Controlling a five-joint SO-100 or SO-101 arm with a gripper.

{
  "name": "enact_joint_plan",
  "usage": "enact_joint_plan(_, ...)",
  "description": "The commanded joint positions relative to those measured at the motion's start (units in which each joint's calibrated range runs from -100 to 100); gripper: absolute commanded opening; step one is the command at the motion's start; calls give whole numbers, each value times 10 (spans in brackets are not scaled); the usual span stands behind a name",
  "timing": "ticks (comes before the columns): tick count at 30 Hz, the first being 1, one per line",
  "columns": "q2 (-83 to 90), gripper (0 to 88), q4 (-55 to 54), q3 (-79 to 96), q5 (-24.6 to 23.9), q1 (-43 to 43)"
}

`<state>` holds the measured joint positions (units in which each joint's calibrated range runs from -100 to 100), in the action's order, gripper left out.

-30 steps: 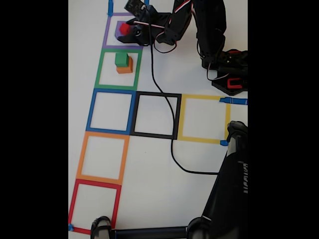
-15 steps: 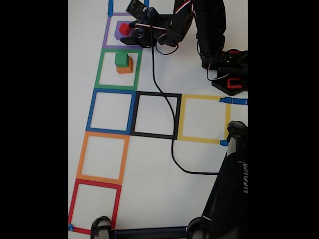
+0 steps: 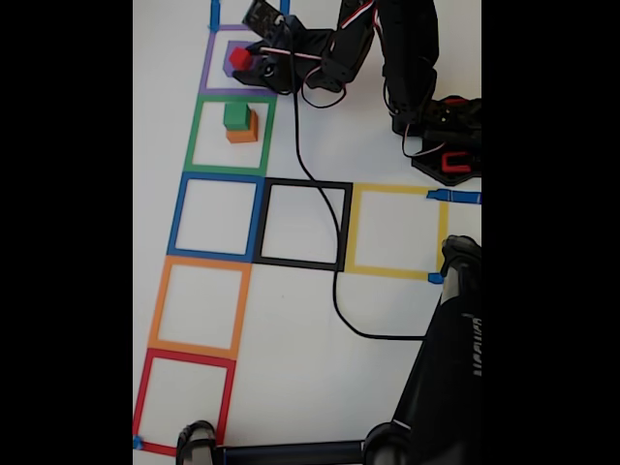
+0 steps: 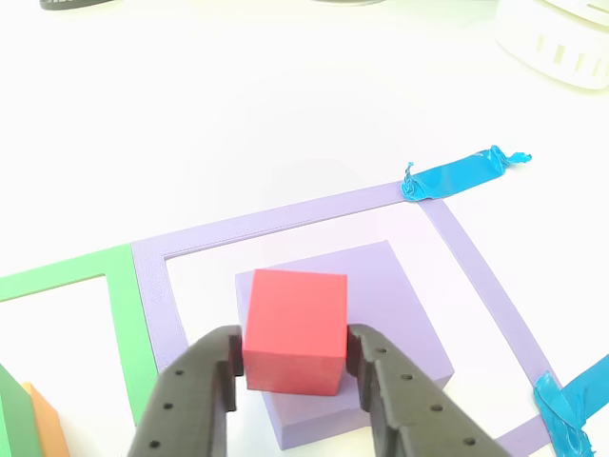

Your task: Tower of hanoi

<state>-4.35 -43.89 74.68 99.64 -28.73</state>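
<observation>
Above one purple cube, tool clamping one red cube, one green cube atop one orange cube.

White tabletop, bright even light.

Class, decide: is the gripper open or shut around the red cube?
Shut on the red cube: both fingers of the gripper press its sides.

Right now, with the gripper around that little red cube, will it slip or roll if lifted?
The red cube has flat faces, so rolling is unlikely. The gripper pinches opposite sides squarely, so it probably holds. It looks rigid and light, resting over the purple cube.
</observation>
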Motion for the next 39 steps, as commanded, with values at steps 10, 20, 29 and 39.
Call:
enact_joint_plan(10, 35, 18, -7, -7, 4, 14)
enact_joint_plan(20, 195, 19, 169, -15, 4, 43)
enact_joint_plan(29, 477, 18, 632, -120, 4, 73)
enact_joint_plan(39, 549, 18, 1135, -521, 4, 159)
